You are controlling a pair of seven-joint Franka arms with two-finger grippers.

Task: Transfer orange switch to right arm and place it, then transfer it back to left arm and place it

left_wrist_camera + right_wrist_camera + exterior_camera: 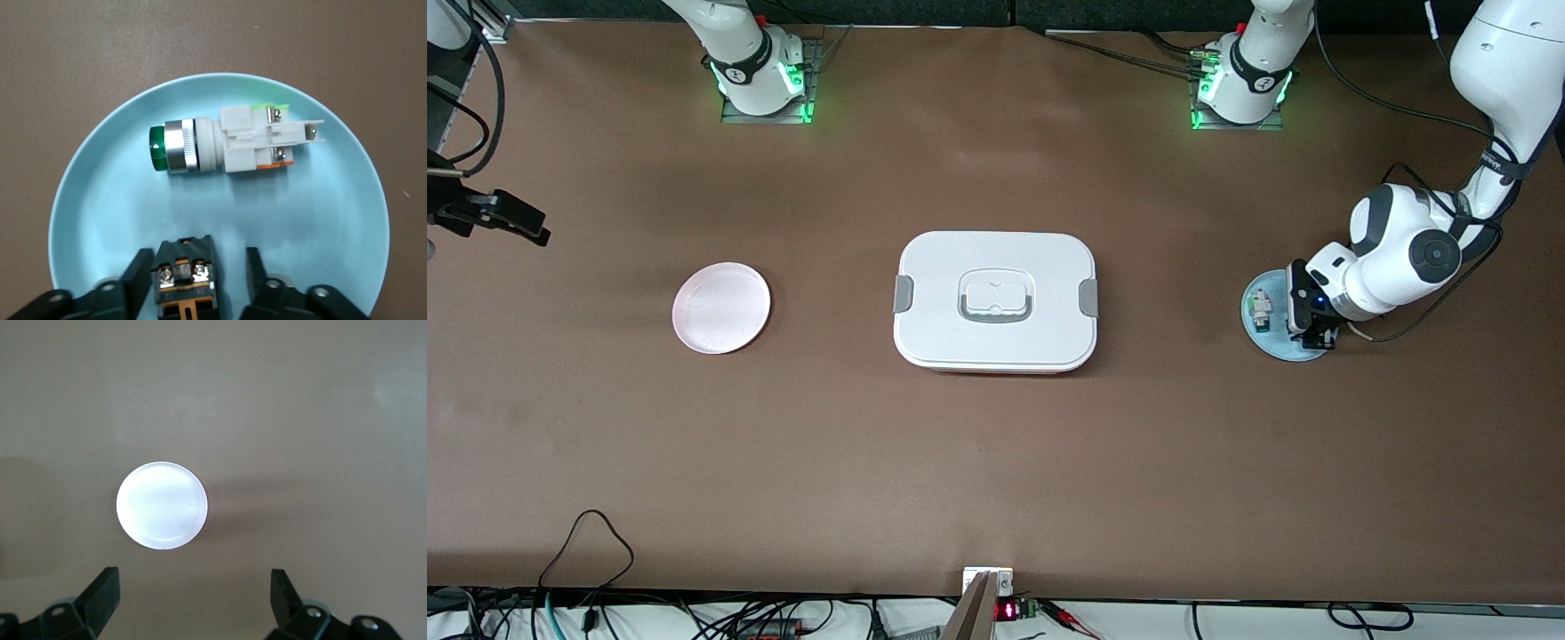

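The orange switch (185,273), a small black block with orange parts and two silver screws, lies on the blue plate (320,220) at the left arm's end of the table. My left gripper (197,260) is down over that plate (1272,345) and open around the switch: one finger rests against its side, the other stands a little off it. The front view hides the switch under the left gripper (1312,313). My right gripper (193,587) hangs open and empty at the right arm's end of the table. The white box (943,293) sits shut mid-table between the two plates.
A white-and-green component (227,140) lies on the blue plate beside the switch. A pink plate (720,308) with nothing on it lies toward the right arm's end and also shows in the right wrist view (161,505). Cables run along the table edge nearest the front camera.
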